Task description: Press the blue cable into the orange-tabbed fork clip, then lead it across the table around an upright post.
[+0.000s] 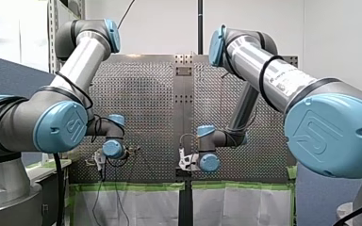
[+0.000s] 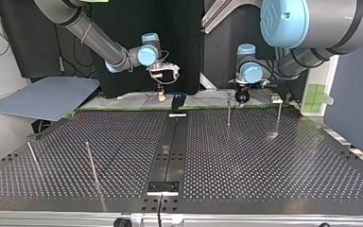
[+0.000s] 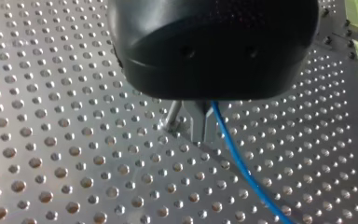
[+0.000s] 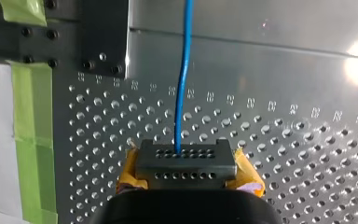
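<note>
blue cable (image 3: 235,156) top hidden behind left claw (image 3: 192,128), far end cropped

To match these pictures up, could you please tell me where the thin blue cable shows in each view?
Front view: not discernible.
Top view: not discernible.
Left wrist view: the thin blue cable runs out beside my left gripper.
Right wrist view: the cable runs straight ahead from my right gripper.
Shared landmark: the perforated metal table.

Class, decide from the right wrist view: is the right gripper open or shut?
Shut on the blue cable: my right gripper shows its yellow-padded fingers pressed together, the cable running out ahead from between them.
</note>
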